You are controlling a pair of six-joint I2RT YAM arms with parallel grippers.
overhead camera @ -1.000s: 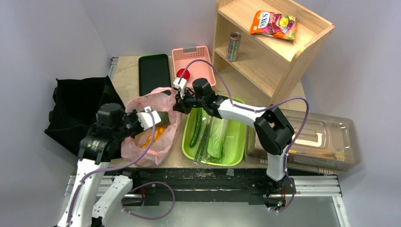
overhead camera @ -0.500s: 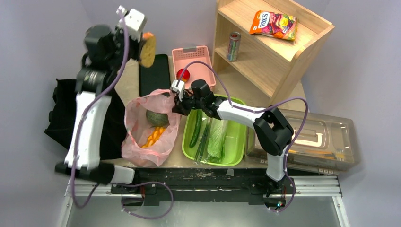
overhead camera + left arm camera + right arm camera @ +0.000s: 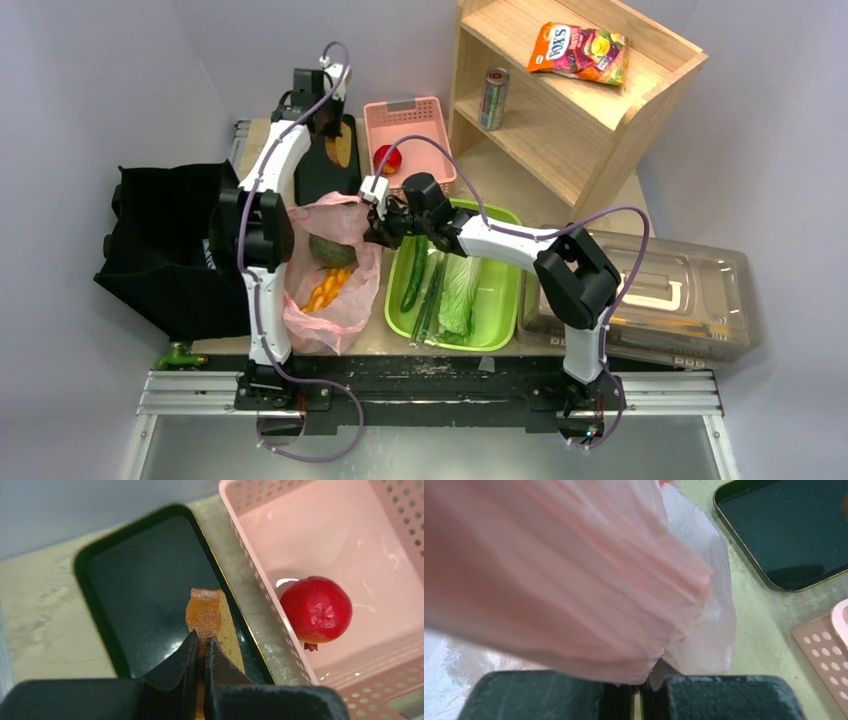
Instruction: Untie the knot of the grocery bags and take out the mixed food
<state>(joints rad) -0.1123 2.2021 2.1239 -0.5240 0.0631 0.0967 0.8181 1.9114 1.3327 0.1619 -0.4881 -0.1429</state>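
The left gripper is stretched to the upper centre-left of the overhead view; its jaws pinch a bread piece, orange-brown on the crust and tan on the side, just above the black tray; whether the bread touches the tray cannot be told. Beside the tray, at the right of the left wrist view, is the pink basket with a red fruit lying in it.

The right gripper is pressed together on a fold of the pink bag, holding its rim up at the side nearest the green tub; bunched pink plastic fills most of the right wrist view. The bag lies at the centre-left of the table with its mouth open; inside show a dark green fruit and, below it in the frame, orange braided bread. In the tub lie a cucumber, thin stalks and napa cabbage, side by side. On the wooden shelf in the upper right stand a striped can and, on top, a snack packet.
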